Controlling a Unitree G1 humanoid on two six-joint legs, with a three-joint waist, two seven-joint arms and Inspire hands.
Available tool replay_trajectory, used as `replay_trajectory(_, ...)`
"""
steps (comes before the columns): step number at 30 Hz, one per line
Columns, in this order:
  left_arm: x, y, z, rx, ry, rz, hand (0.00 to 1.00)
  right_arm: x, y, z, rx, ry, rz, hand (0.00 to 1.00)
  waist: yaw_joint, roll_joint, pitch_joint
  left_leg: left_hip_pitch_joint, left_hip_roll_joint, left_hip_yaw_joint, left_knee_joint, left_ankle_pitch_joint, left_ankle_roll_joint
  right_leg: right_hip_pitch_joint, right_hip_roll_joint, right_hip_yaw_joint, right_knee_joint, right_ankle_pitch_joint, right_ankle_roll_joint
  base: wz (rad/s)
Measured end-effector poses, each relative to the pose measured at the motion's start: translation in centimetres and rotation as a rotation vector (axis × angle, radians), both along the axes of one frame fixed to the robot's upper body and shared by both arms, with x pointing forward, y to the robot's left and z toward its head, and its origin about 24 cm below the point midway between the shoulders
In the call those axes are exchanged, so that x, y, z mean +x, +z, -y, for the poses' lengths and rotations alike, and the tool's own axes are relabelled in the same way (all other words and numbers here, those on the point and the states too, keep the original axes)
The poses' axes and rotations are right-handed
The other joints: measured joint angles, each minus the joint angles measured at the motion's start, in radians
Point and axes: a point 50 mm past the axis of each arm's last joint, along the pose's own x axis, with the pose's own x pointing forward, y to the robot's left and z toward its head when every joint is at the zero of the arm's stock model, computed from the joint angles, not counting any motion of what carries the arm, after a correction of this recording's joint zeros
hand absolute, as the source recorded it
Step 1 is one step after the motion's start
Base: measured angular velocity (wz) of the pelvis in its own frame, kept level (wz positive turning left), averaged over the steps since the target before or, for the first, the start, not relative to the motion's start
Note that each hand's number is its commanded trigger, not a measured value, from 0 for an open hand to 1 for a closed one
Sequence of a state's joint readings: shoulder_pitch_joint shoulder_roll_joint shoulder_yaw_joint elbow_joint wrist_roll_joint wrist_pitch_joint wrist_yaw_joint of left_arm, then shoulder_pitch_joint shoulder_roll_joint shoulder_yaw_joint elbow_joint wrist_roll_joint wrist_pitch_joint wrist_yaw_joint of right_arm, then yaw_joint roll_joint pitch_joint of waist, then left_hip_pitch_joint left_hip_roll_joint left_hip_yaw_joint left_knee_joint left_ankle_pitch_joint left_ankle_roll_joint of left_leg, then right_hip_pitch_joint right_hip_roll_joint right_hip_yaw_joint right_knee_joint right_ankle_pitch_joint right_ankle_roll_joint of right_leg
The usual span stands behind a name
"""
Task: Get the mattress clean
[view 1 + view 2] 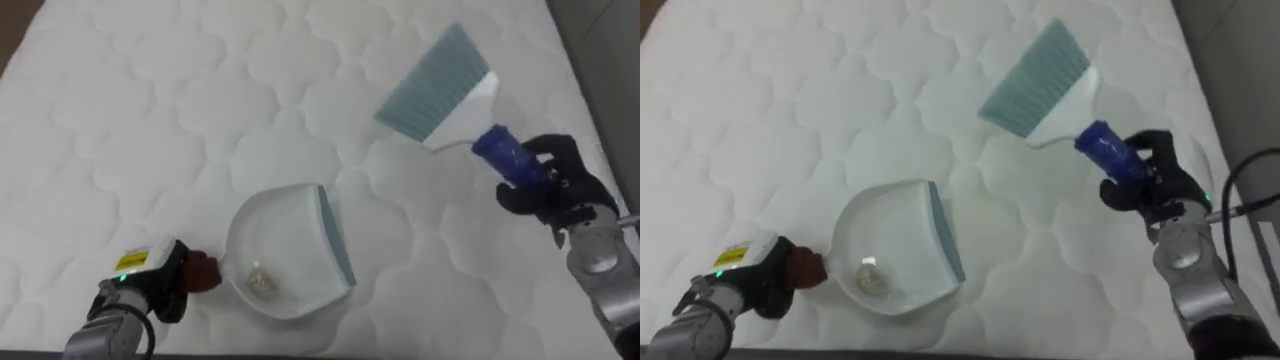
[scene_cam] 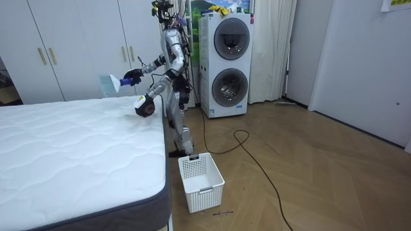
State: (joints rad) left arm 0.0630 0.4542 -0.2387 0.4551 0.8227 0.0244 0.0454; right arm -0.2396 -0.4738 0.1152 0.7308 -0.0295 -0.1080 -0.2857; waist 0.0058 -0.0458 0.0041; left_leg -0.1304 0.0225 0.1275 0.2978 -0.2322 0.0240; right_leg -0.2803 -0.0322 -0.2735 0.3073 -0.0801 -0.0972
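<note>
Now, what is at the left side?

At the lower left, the left hand [image 1: 160, 282] has its fingers curled round the dark red handle [image 1: 205, 268] of the white dustpan [image 1: 290, 240]. The dustpan lies flat on the white quilted bed [image 1: 150, 120], near the edge closest to the robot. Its grey-blue lip is turned to the right.

Is something inside the dustpan?

Yes, a small pale bit of litter [image 1: 262, 284] lies in it, close to the handle. It may be crumbs or a crumpled scrap; I cannot tell which.

And more to the right?

The brush [image 1: 435, 90] is up and to the right of the dustpan, well apart from it. Its pale blue-grey bristles point away from the robot, to the upper left. The right hand [image 1: 555, 190] is closed round its blue grip [image 1: 505, 155]. In the room view the brush hangs in the air above the bed and does not touch it.

Where does the robot stand?

It stands upright at the side of the bed, with both arms reaching over the mattress. Behind it are two stacked washing machines [image 2: 228, 64]. White wardrobe doors [image 2: 77, 38] are at the room view's left. A white basket [image 2: 200, 181] stands on the wooden floor [image 2: 308, 167], beside the near corner of the bed.
</note>
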Motion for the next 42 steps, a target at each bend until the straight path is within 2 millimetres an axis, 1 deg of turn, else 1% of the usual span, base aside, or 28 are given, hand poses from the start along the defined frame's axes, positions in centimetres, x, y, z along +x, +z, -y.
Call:
replay_trajectory(5, -0.8, 0.3, 0.5, -0.024, -0.015, -0.022, 1.00, -2.1, -1.5, 0.9, 0.067, -0.077, -0.033, 0.00, -0.001, 0.000, -0.0005, 0.070, 0.000, -0.019, -0.031, -0.002, -0.003, 0.063, 0.004, -0.006, -0.002, -0.020, 0.006, 0.09)
replay_trajectory(9, -1.0, 0.3, 0.4, -0.031, -0.006, -0.045, 1.00, -2.3, -1.4, 1.0, 0.089, -0.102, -0.011, 0.00, -0.002, 0.001, -0.0015, 0.089, 0.003, -0.033, -0.026, -0.004, -0.007, 0.092, 0.004, -0.023, -0.001, -0.033, 0.004, 0.12)
replay_trajectory(11, -1.1, 0.4, 0.4, -0.040, 0.010, -0.043, 1.00, -2.1, -1.0, 0.9, 0.097, -0.113, 0.023, 0.00, -0.003, 0.001, -0.0015, 0.089, 0.006, -0.047, -0.011, -0.006, -0.010, 0.110, -0.002, -0.055, -0.004, -0.038, -0.001, 0.26)
replay_trajectory(12, -1.1, 0.4, 0.4, -0.042, 0.010, -0.049, 1.00, -2.1, -1.0, 0.8, 0.103, -0.116, 0.026, 0.00, -0.004, 0.002, -0.0012, 0.087, 0.008, -0.048, -0.001, -0.007, -0.013, 0.118, -0.002, -0.062, -0.007, -0.040, -0.001, 0.37)
replay_trajectory(14, -1.1, 0.3, 0.6, -0.051, 0.010, -0.059, 1.00, -2.1, -1.3, 0.1, 0.146, -0.129, 0.042, 0.00, -0.006, 0.002, -0.0011, 0.085, 0.019, -0.037, 0.033, -0.012, -0.020, 0.150, -0.003, -0.092, -0.012, -0.052, -0.003, 0.46)
replay_trajectory(15, -1.1, 0.2, 0.6, -0.054, 0.012, -0.059, 1.00, -2.1, -1.3, -0.1, 0.154, -0.132, 0.047, 0.00, -0.013, 0.002, -0.0010, 0.082, 0.020, -0.033, 0.042, -0.012, -0.020, 0.155, -0.003, -0.098, -0.013, -0.056, -0.002, 0.57)
replay_trajectory(16, -1.1, 0.1, 1.0, -0.067, 0.014, -0.059, 1.00, -2.0, -1.3, -0.3, 0.168, -0.137, 0.059, 0.00, -0.026, 0.005, -0.0009, 0.071, 0.026, -0.010, 0.054, -0.012, -0.020, 0.166, -0.010, -0.125, -0.014, -0.063, -0.002, 0.73)
replay_trajectory(17, -1.1, 0.0, 1.4, -0.082, 0.014, -0.057, 1.00, -2.0, -1.2, -0.4, 0.187, -0.149, 0.077, 0.00, -0.040, 0.014, 0.0010, 0.058, 0.044, 0.071, 0.064, -0.012, -0.019, 0.174, -0.020, -0.169, -0.017, -0.068, -0.002, 0.80)
replay_trajectory(18, -1.1, -0.1, 1.5, -0.087, 0.013, -0.057, 1.00, -1.9, -1.2, -0.5, 0.198, -0.158, 0.085, 0.00, -0.046, 0.018, 0.0006, 0.052, 0.057, 0.122, 0.065, -0.012, -0.019, 0.175, -0.024, -0.188, -0.017, -0.073, -0.002, 0.90)
replay_trajectory(19, -1.1, -0.1, 1.6, -0.091, 0.013, -0.057, 1.00, -2.0, -1.3, -0.8, 0.223, -0.179, 0.096, 0.00, -0.057, 0.020, 0.0002, 0.042, 0.078, 0.205, 0.065, -0.008, -0.009, 0.176, -0.033, -0.222, -0.014, -0.080, 0.000, 0.76)
replay_trajectory(20, -1.1, -0.1, 1.6, -0.091, 0.013, -0.058, 1.00, -2.0, -1.4, -1.0, 0.239, -0.193, 0.103, 0.00, -0.060, 0.021, 0.0003, 0.032, 0.089, 0.236, 0.068, -0.004, -0.005, 0.177, -0.039, -0.249, -0.013, -0.082, 0.002, 0.67)
replay_trajectory(21, -1.2, -0.2, 1.7, -0.093, 0.014, -0.061, 1.00, -2.0, -1.5, -1.1, 0.241, -0.195, 0.103, 0.00, -0.062, 0.021, 0.0003, 0.028, 0.089, 0.236, 0.069, -0.001, -0.004, 0.177, -0.040, -0.256, -0.013, -0.083, 0.003, 0.47)
replay_trajectory(23, -1.3, -0.4, 2.1, -0.110, 0.017, -0.065, 1.00, -2.7, -1.5, -0.9, 0.249, -0.212, 0.113, 0.00, -0.063, 0.027, 0.0011, 0.018, 0.086, 0.212, 0.068, 0.003, -0.005, 0.193, -0.051, -0.301, -0.017, -0.086, 0.009, 0.56)
replay_trajectory(24, -1.3, -0.4, 2.2, -0.115, 0.017, -0.062, 1.00, -2.9, -1.6, -0.7, 0.251, -0.222, 0.117, 0.00, -0.063, 0.028, 0.0008, 0.016, 0.086, 0.211, 0.066, 0.004, -0.002, 0.195, -0.055, -0.309, -0.017, -0.087, 0.011, 0.66)
replay_trajectory(25, -1.2, -0.2, 2.5, -0.123, 0.012, -0.052, 1.00, -3.1, -1.5, -0.7, 0.251, -0.234, 0.128, 0.00, -0.066, 0.031, 0.0012, 0.010, 0.087, 0.212, 0.064, 0.010, 0.000, 0.195, -0.058, -0.315, -0.017, -0.086, 0.019, 0.50)
replay_trajectory(27, -1.0, 0.0, 2.7, -0.128, 0.007, -0.042, 1.00, -3.1, -1.3, -0.9, 0.260, -0.231, 0.140, 0.00, -0.061, 0.037, -0.0013, 0.005, 0.085, 0.208, 0.063, 0.013, 0.001, 0.196, -0.063, -0.326, -0.014, -0.085, 0.025, 0.33)
replay_trajectory(28, -0.9, 0.1, 2.8, -0.130, 0.003, -0.033, 1.00, -3.1, -1.2, -1.1, 0.270, -0.221, 0.145, 0.00, -0.055, 0.041, -0.0042, 0.001, 0.083, 0.198, 0.063, 0.021, 0.003, 0.198, -0.066, -0.335, -0.012, -0.088, 0.035, 0.22)
replay_trajectory(31, -0.7, 0.5, 2.9, -0.136, -0.004, -0.015, 1.00, -2.9, -1.1, -1.3, 0.287, -0.209, 0.149, 0.00, -0.046, 0.043, -0.0055, -0.003, 0.077, 0.186, 0.062, 0.022, 0.004, 0.201, -0.076, -0.352, -0.004, -0.094, 0.048, 0.20)
replay_trajectory(32, -0.7, 0.5, 3.0, -0.138, -0.004, -0.015, 1.00, -2.9, -1.2, -1.4, 0.293, -0.201, 0.143, 0.00, -0.045, 0.044, -0.0053, -0.004, 0.071, 0.176, 0.062, 0.023, 0.006, 0.203, -0.083, -0.365, 0.003, -0.098, 0.055, 0.25)
replay_trajectory(34, -0.7, 0.5, 2.9, -0.139, -0.005, -0.013, 1.00, -2.9, -1.4, -1.7, 0.297, -0.190, 0.130, 0.00, -0.039, 0.045, -0.0050, -0.007, 0.069, 0.170, 0.063, 0.032, 0.013, 0.210, -0.091, -0.389, 0.008, -0.097, 0.061, 0.24)
replay_trajectory(35, -0.6, 0.6, 2.9, -0.141, -0.006, -0.008, 1.00, -2.9, -1.5, -1.8, 0.307, -0.191, 0.123, 0.00, -0.027, 0.045, -0.0048, -0.009, 0.067, 0.167, 0.063, 0.033, 0.015, 0.212, -0.097, -0.396, 0.020, -0.099, 0.078, 0.19)
replay_trajectory(36, -0.6, 0.6, 2.8, -0.142, -0.006, -0.005, 1.00, -2.9, -1.5, -1.9, 0.315, -0.192, 0.119, 0.00, -0.022, 0.045, -0.0049, -0.010, 0.064, 0.161, 0.063, 0.033, 0.017, 0.213, -0.100, -0.398, 0.024, -0.099, 0.084, 0.28)
replay_trajectory(37, -0.5, 0.8, 2.7, -0.145, -0.003, 0.002, 1.00, -2.8, -1.5, -2.1, 0.331, -0.194, 0.119, 0.00, -0.022, 0.043, -0.0040, -0.016, 0.051, 0.135, 0.063, 0.037, 0.024, 0.214, -0.107, -0.400, 0.033, -0.100, 0.094, 0.50)
replay_trajectory(38, -0.5, 0.9, 2.6, -0.141, -0.001, 0.008, 1.00, -2.8, -1.5, -2.2, 0.341, -0.194, 0.116, 0.00, -0.023, 0.044, -0.0039, -0.021, 0.036, 0.105, 0.063, 0.042, 0.031, 0.217, -0.116, -0.400, 0.046, -0.098, 0.099, 0.59)
replay_trajectory(39, -0.4, 0.9, 2.6, -0.139, 0.000, 0.012, 1.00, -2.7, -1.5, -2.2, 0.346, -0.194, 0.114, 0.00, -0.026, 0.044, -0.0037, -0.025, 0.026, 0.087, 0.063, 0.045, 0.037, 0.218, -0.123, -0.400, 0.055, -0.097, 0.100, 0.86)
replay_trajectory(40, -0.3, 1.2, 2.5, -0.129, -0.005, 0.023, 1.00, -2.6, -1.3, -2.3, 0.349, -0.189, 0.115, 0.00, -0.039, 0.043, -0.0032, -0.034, -0.001, 0.035, 0.063, 0.054, 0.049, 0.221, -0.129, -0.375, 0.065, -0.097, 0.101, 1.13)
replay_trajectory(41, -0.1, 1.6, 2.6, -0.131, -0.013, 0.038, 1.00, -2.6, -1.3, -2.2, 0.353, -0.188, 0.118, 0.00, -0.053, 0.040, -0.0010, -0.037, -0.037, -0.033, 0.057, 0.069, 0.064, 0.223, -0.125, -0.291, 0.078, -0.097, 0.100, 1.30)
replay_trajectory(42, 0.0, 1.7, 2.7, -0.133, -0.018, 0.045, 1.00, -2.6, -1.3, -2.2, 0.361, -0.188, 0.119, 0.00, -0.062, 0.038, -0.0008, -0.037, -0.059, -0.076, 0.054, 0.072, 0.067, 0.226, -0.118, -0.236, 0.082, -0.097, 0.100, 1.46)
